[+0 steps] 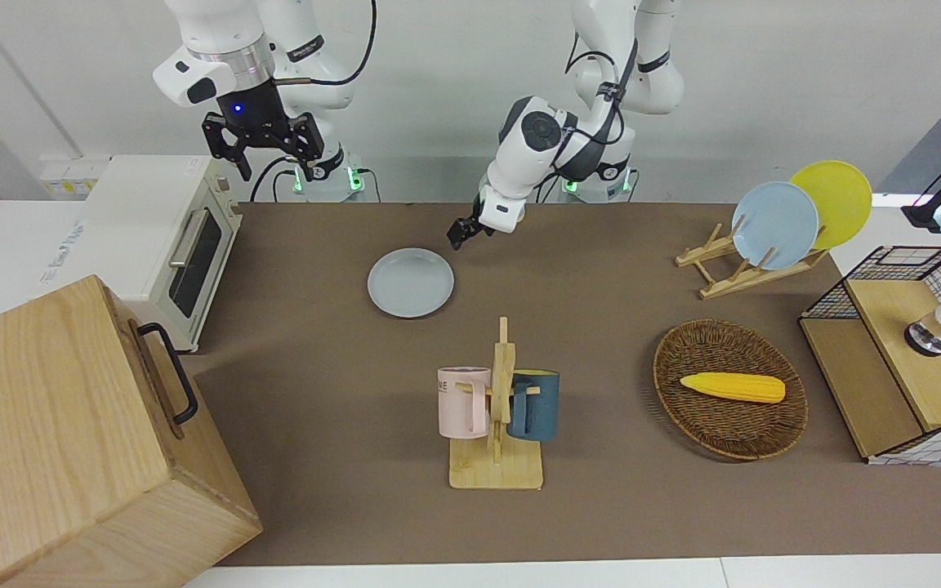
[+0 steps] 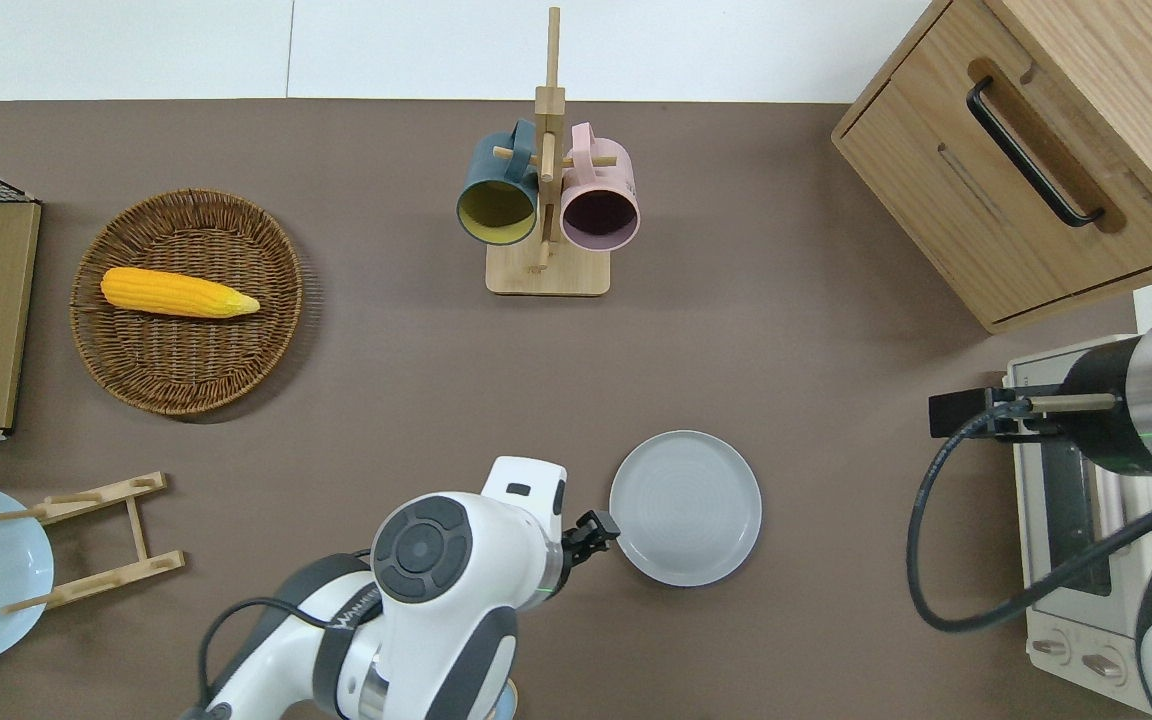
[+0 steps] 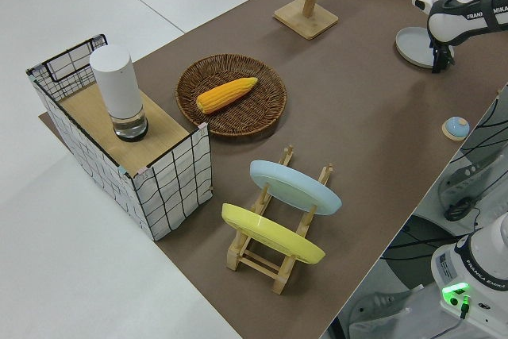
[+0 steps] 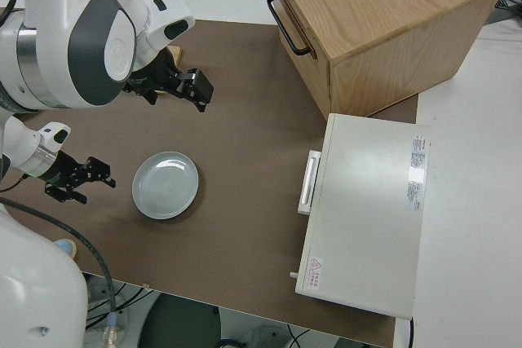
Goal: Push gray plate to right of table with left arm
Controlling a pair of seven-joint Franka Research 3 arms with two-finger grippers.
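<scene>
I see my left gripper (image 2: 598, 528) low, just beside the gray plate (image 2: 686, 507), jaws state unclear, near the bench (image 2: 786, 330) edge by the robots, right arm parked.

"FRANKA" read on left arm (image 3: 476, 17) casing, side view; "FRANKA EMIKA" read on arm base (image 3: 476, 275) beside green light. Letters "NE" made out on pink mug (image 1: 462, 400), rest hidden. Red warning triangle with small print seen on oven (image 4: 367, 226) top, not legible. Lettering on arm (image 2: 356, 615) in overhead view too small to be read.
</scene>
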